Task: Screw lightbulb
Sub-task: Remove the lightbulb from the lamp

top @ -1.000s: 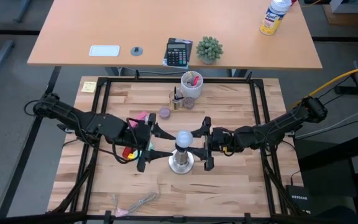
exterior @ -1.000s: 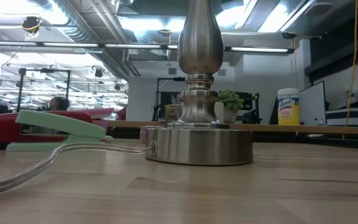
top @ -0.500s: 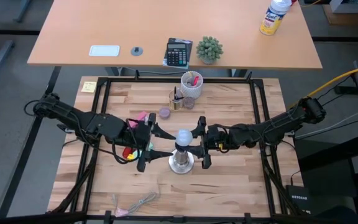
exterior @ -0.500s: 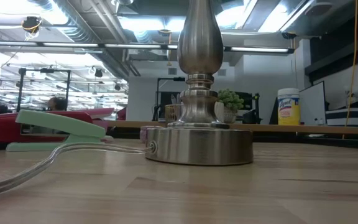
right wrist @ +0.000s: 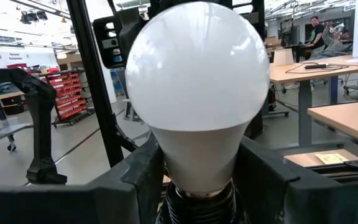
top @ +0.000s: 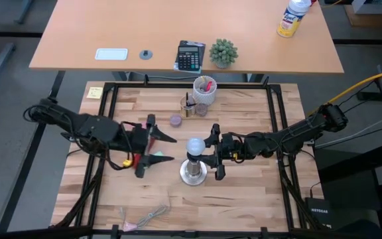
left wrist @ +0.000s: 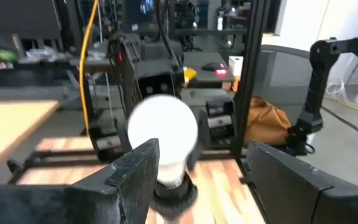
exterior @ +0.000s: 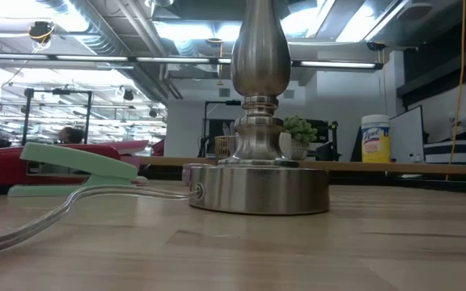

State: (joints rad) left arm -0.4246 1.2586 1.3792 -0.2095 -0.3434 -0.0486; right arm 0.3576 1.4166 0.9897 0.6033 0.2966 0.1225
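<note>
High view: the lightbulb [top: 195, 147] sits upright in the metal socket stand [top: 193, 174] about mid-table [top: 244, 199]. The right tool [top: 211, 151] is right up against it, a finger on each side of the neck. The left tool [top: 152, 147] hangs off to the bulb's left, clear of it, fingers spread wide and holding nothing.

Low view: only the stand's round base [exterior: 259, 189] and stem show, plus a clear cord [exterior: 63, 212] snaking off it and a green stapler [exterior: 71, 168] to the left. No bulb or tools here.

Left wrist view: the bulb [left wrist: 163, 140] stands ahead of the spread fingers [left wrist: 135, 174], not touched by them.

Right wrist view: the globe [right wrist: 197, 87] fills the shot, and the fingers [right wrist: 142, 177] sit snug on the tapered neck just above the threads, so I'd call that gripping the bulb.

Handling-wise, I reckon it's light, smooth, slippery and easy to crack, so squeeze gently. The neck looks like the best hold, being narrower and closer to the threads.
</note>
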